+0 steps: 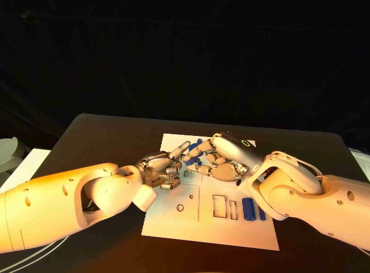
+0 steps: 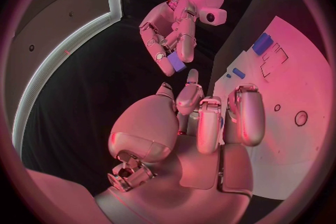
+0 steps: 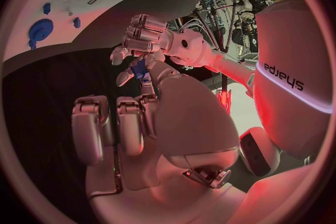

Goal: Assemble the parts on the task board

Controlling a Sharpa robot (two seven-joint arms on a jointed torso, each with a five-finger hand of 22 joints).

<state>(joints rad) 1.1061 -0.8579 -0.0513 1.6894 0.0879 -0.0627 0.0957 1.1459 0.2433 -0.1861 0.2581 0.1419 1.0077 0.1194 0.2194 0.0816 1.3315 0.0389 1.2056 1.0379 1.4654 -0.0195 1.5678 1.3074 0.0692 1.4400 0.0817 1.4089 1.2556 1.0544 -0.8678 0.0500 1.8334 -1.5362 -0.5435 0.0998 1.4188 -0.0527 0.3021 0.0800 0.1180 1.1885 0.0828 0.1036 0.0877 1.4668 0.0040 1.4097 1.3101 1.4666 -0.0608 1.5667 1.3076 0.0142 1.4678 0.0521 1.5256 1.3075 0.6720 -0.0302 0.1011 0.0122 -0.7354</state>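
Note:
My two hands meet fingertip to fingertip above the far part of the white task board (image 1: pixel 209 224). A small blue part (image 1: pixel 190 161) sits between them. In the left wrist view the right hand (image 2: pixel 175 28) pinches the blue part (image 2: pixel 175 61) at its fingertips, and a finger of my left hand (image 2: pixel 203 117) reaches up to it. From the right wrist, the blue part (image 3: pixel 140 67) sits among the fingers of the right hand, with my left hand close by it. Left hand (image 1: pixel 162 165) and right hand (image 1: pixel 221 159) hover over the board.
Two blue parts (image 1: pixel 249 209) lie on the board's right side beside two narrow slots (image 1: pixel 225 207). Round holes (image 1: pixel 180 207) are near its left side. A blue gear (image 3: pixel 38 28) stands on the board. The black table (image 1: pixel 103 136) surrounds it.

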